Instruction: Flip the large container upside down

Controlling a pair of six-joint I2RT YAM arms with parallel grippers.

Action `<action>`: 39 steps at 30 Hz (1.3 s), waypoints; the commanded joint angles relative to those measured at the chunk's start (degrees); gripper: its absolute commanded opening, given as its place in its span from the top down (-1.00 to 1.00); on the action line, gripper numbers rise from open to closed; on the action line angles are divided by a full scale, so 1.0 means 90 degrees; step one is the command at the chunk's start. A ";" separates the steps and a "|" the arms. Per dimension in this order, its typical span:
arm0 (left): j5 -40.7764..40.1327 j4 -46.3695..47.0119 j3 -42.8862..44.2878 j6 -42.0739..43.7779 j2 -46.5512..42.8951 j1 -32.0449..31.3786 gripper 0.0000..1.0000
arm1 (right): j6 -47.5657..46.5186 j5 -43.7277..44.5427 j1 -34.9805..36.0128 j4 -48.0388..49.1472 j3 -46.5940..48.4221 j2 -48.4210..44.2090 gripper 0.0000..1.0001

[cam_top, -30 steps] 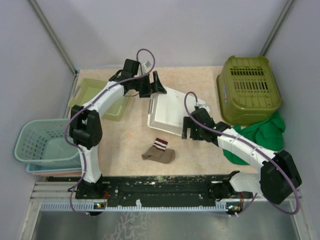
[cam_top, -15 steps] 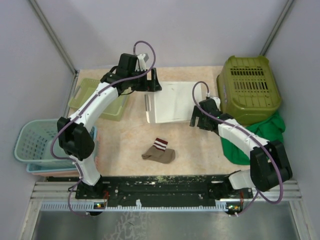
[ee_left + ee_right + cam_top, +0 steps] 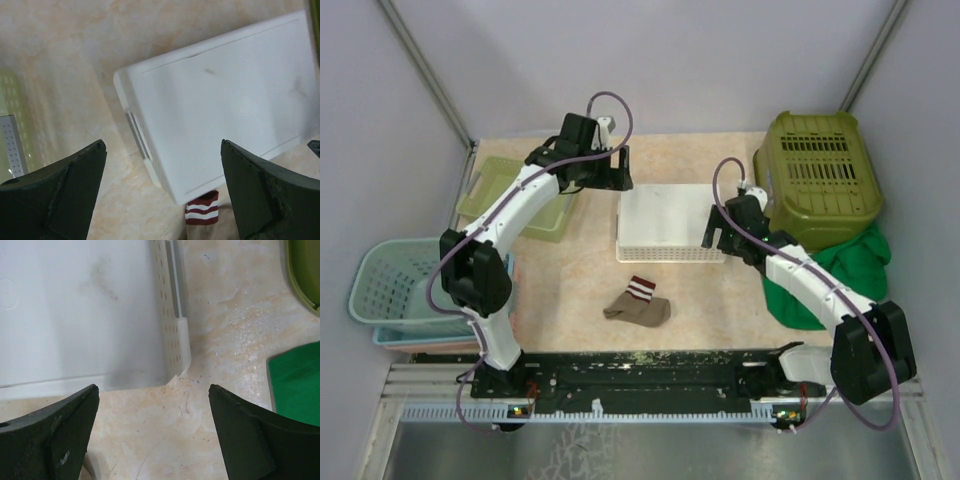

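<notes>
The large white container (image 3: 670, 222) lies flat on the table, solid bottom face up, its perforated side wall facing the front. It fills much of the left wrist view (image 3: 220, 95) and the upper left of the right wrist view (image 3: 80, 310). My left gripper (image 3: 620, 168) is open and empty, above the container's back left corner. My right gripper (image 3: 717, 232) is open and empty, just off the container's right side, over bare table (image 3: 165, 440).
An upturned olive basket (image 3: 817, 178) stands at the back right on a green cloth (image 3: 840, 262). A striped sock (image 3: 638, 303) lies in front of the container. A light green tray (image 3: 520, 197) and a teal basket (image 3: 405, 285) are at the left.
The container has gone from tilted on edge to lying flat, bottom up. Both grippers have let go of it and drawn back a little to either side.
</notes>
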 commanded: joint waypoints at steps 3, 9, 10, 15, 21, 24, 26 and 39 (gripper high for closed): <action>0.0097 -0.0376 0.0088 -0.0210 0.0315 0.0250 -0.99 | -0.0121 0.0078 -0.0024 0.0105 -0.0081 -0.0374 -0.82; 0.0641 -0.0269 0.0027 -0.0190 0.0357 0.0283 -0.98 | -0.0286 -0.0169 -0.0024 0.0064 -0.0065 -0.0594 -0.82; 0.0837 -0.0256 -0.0014 -0.0187 0.0376 0.0281 -0.99 | -0.0334 -0.0261 -0.0024 0.0089 -0.0091 -0.0618 -0.82; 0.1576 -0.0224 -0.0637 -0.0448 0.0374 0.0260 -0.99 | -0.0407 -0.0333 -0.0019 -0.0068 -0.0162 -0.0747 -0.81; 0.2113 0.0464 -0.1958 -0.0886 -0.0007 0.0149 -0.99 | -0.0488 -0.0518 -0.0024 -0.0366 -0.0376 -0.1140 -0.81; 0.2542 0.0985 -0.2321 -0.1221 -0.0025 0.0071 -0.99 | -0.0468 -0.0738 -0.0016 -0.0477 -0.0493 -0.1363 -0.80; 0.2851 0.1381 -0.2373 -0.1527 0.0090 -0.0011 -0.99 | -0.0407 -0.0932 0.0007 -0.0473 -0.0592 -0.1497 -0.79; 0.2039 0.0721 -0.0120 -0.1194 0.0469 0.0086 -0.99 | 0.0556 -0.0918 0.0918 0.0499 -0.1205 -0.1297 -0.69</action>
